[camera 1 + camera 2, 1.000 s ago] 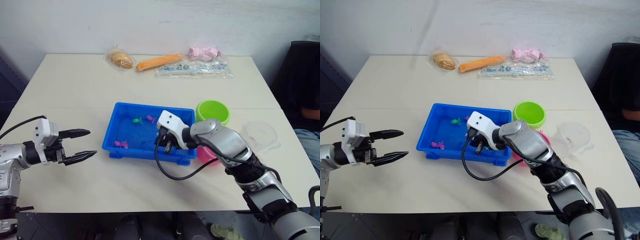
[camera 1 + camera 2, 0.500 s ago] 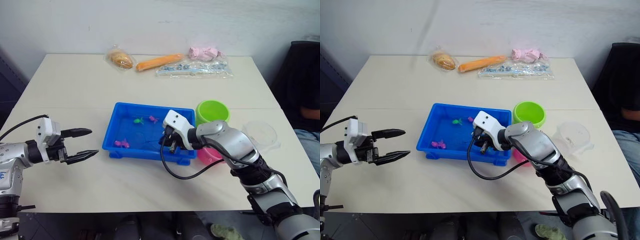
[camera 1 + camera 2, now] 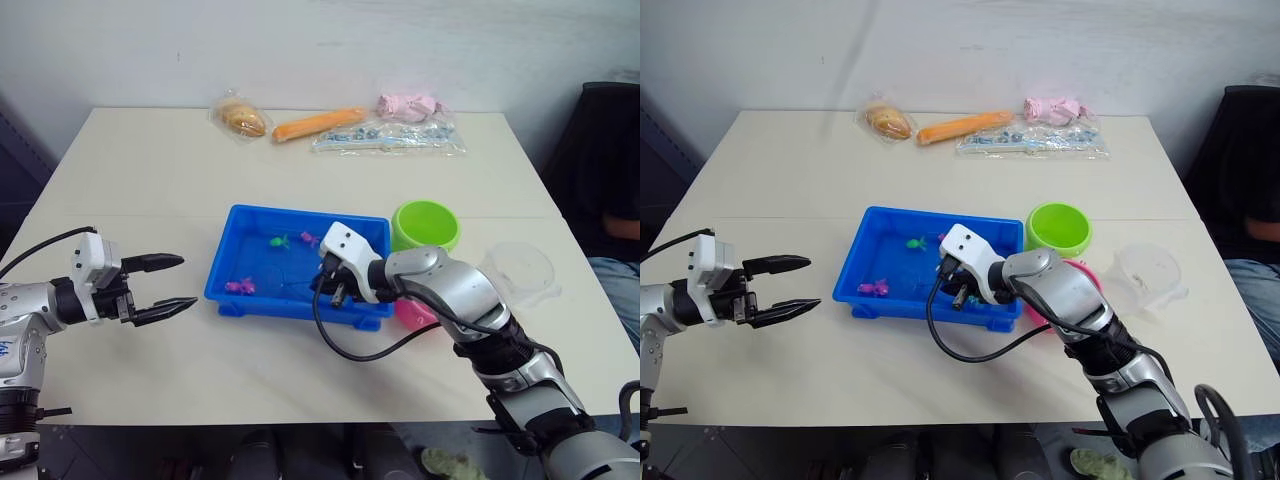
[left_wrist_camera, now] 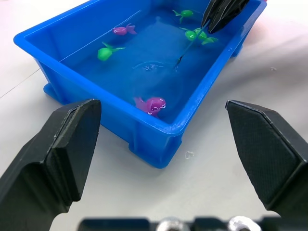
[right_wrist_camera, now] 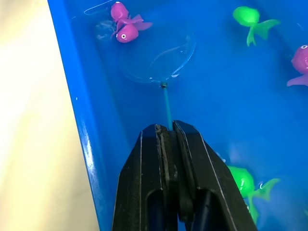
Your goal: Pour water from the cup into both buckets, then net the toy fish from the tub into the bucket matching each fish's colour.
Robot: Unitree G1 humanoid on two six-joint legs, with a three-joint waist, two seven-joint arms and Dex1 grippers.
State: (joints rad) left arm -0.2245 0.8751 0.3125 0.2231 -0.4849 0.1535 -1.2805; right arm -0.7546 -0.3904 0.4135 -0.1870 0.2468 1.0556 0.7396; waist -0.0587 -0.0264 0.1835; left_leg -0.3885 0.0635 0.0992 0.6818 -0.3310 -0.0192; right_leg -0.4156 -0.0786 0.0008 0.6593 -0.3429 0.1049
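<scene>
The blue tub holds water and several toy fish, among them a pink fish and a green fish. My right gripper hangs over the tub's near right part, shut on the net's thin handle. The net's ring lies in the water beside the pink fish, apart from it. Right of the tub stand the green bucket and the pink bucket, which my right arm partly hides. The clear cup sits further right. My left gripper is open, left of the tub.
Along the table's far edge lie a bagged bun, an orange carrot-like piece, a pink bundle and a clear bag. A person sits at the right edge of the table.
My right gripper with the net drifted slightly right inside the tub, then back left. The left gripper has stayed open in the same place.
</scene>
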